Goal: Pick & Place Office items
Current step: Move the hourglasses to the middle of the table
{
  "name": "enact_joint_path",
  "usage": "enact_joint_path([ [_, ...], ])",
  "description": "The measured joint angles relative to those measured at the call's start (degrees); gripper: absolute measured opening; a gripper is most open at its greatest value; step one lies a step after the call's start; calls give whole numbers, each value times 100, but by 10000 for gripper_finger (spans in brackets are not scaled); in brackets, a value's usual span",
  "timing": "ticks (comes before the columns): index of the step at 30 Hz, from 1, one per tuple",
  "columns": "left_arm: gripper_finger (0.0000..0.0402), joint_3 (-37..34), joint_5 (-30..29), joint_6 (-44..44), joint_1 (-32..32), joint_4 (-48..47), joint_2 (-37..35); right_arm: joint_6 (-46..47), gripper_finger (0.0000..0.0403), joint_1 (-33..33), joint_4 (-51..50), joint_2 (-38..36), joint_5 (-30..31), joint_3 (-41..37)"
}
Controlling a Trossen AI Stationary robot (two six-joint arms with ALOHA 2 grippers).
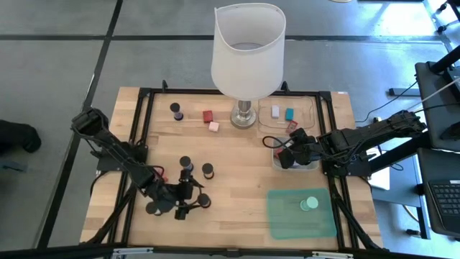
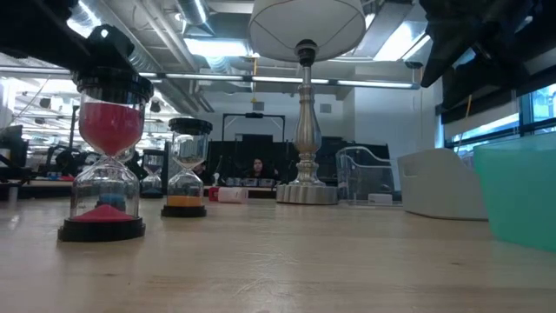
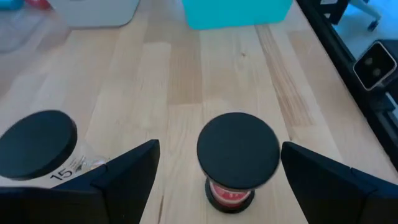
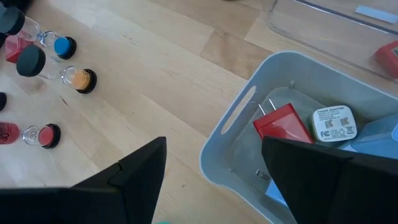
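Observation:
The office items here are small sand timers with black round caps. One with red sand (image 3: 238, 152) stands upright on the wooden table. My left gripper (image 3: 219, 148) is open, one finger on either side of its top cap without touching it. In the high view that gripper (image 1: 188, 203) is near the table's front left. A second timer (image 3: 37, 146) stands just beside one finger. Two more timers (image 1: 185, 164) (image 1: 208, 170) stand a little farther back. My right gripper (image 4: 213, 142) hangs open over the grey tray (image 4: 236, 112), with nothing between its fingers.
A tall white-shaded lamp (image 1: 248, 50) stands at the table's far middle. Beside it a clear tray (image 1: 309, 108) holds small blocks. The grey tray holds a red plug (image 4: 283, 124) and a white adapter (image 4: 333, 122). A green bin (image 1: 287, 216) with a mint-capped item inside stands front right.

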Motion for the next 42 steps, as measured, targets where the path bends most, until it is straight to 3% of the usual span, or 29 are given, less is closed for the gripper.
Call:
enact_joint_path([
  [15,330,0,-139,-289,98,943,658,6,267,1,0,0,12,0],
  [26,214,0,28,-442,126,947,658,5,267,-1,0,0,12,0],
  [30,211,31,-3,-442,181,964,658,4,267,-1,2,0,12,0],
  [33,211,188,126,-309,370,954,658,4,267,-1,2,0,12,0],
  [36,211,498,622,-111,778,638,689,4,267,0,0,-1,12,0],
  [42,217,1763,1205,514,1653,106,1370,4,267,1,2,0,12,0],
])
